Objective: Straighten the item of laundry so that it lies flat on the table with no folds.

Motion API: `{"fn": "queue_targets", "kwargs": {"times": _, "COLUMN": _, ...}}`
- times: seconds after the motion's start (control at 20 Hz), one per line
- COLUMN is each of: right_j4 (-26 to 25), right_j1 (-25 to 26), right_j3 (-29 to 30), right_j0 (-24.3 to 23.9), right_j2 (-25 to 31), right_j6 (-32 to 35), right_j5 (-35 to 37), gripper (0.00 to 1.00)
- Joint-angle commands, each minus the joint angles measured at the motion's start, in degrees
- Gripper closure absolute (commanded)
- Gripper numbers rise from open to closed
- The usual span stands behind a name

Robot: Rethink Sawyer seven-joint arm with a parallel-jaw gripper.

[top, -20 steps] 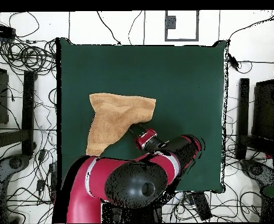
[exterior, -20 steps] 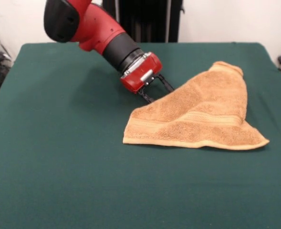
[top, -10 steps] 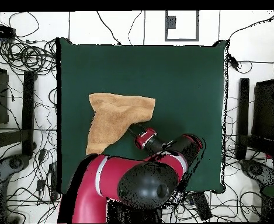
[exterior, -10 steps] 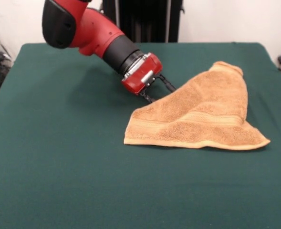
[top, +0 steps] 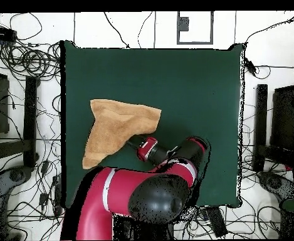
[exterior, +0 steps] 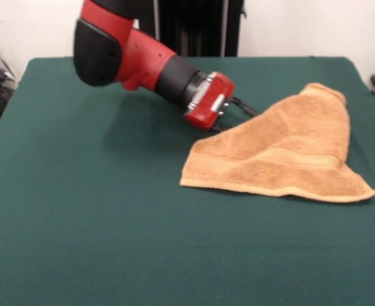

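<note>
On the green desk (exterior: 79,223) the towel (exterior: 283,153) lies folded over itself in a rough triangle, one pointed corner reaching toward the desk's front edge. Compared with a second ago, the whole towel has slid sideways across the desk, and the arm (exterior: 130,54) has moved with it. The fold itself looks unchanged: the towel has travelled but not opened, so the task seems hardly further along. A drag like this probably only helps if the far side catches on the felt; otherwise the upper layer has to be lifted and peeled back.

Beside the towel's edge nearest the arm, the gripper (exterior: 243,109) meets the cloth with its dark tips partly hidden in the fabric. It appears open against that edge, though the tips are hard to see.
</note>
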Motion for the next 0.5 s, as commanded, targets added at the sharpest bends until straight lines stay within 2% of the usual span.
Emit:
{"fn": "queue_targets", "kwargs": {"times": 0.05, "right_j4": -2.37, "right_j1": 5.18, "right_j3": -4.46, "right_j0": 1.51, "right_j2": 15.42, "right_j6": 6.14, "right_j5": -5.3, "gripper": 0.0}}
{"fn": "queue_targets", "kwargs": {"times": 0.1, "right_j4": -0.57, "right_j1": 5.06, "right_j3": -3.5, "right_j0": 1.13, "right_j2": 15.5, "right_j6": 0.99, "right_j5": -5.14, "gripper": 0.0}}
{"fn": "queue_targets", "kwargs": {"times": 0.15, "right_j4": 0.62, "right_j1": 4.88, "right_j3": -2.64, "right_j0": 0.77, "right_j2": 15.68, "right_j6": -1.36, "right_j5": -4.76, "gripper": 0.0}}
{"fn": "queue_targets", "kwargs": {"times": 0.3, "right_j4": 9.54, "right_j1": 3.64, "right_j3": 3.37, "right_j0": -1.4, "right_j2": 15.98, "right_j6": -13.12, "right_j5": -4.29, "gripper": 0.0}}
{"fn": "queue_targets", "kwargs": {"times": 0.5, "right_j4": 15.78, "right_j1": 3.94, "right_j3": 6.2, "right_j0": -2.87, "right_j2": 15.8, "right_j6": -17.88, "right_j5": -5.88, "gripper": 0.0}}
